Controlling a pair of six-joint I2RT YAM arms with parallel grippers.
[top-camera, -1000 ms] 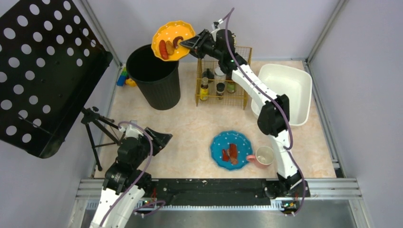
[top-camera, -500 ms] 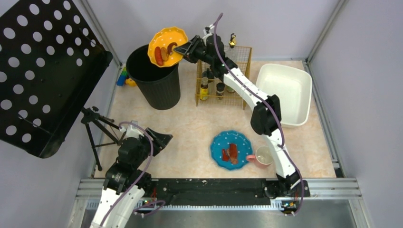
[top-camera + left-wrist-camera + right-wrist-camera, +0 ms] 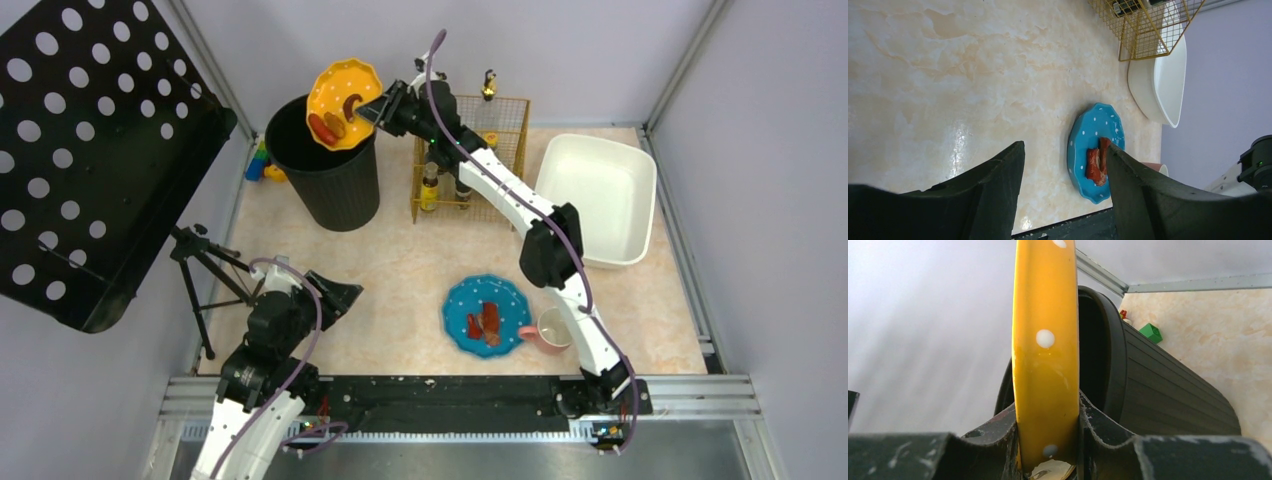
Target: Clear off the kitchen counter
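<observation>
Top external view has the right arm's fingers (image 3: 374, 107) clamped on the rim of a yellow plate (image 3: 343, 88), held tilted over the black bin (image 3: 325, 180) in the upper middle of the frame, with sausages (image 3: 324, 127) at its lower edge. At lower left, the left arm's fingers (image 3: 338, 296) stand apart and hold nothing. The bench (image 3: 400, 255) fills the centre and carries a blue plate (image 3: 487, 314), a pink mug (image 3: 553, 331) just beside it, a wire rack (image 3: 470, 205) and a white tub (image 3: 600, 195).
</observation>
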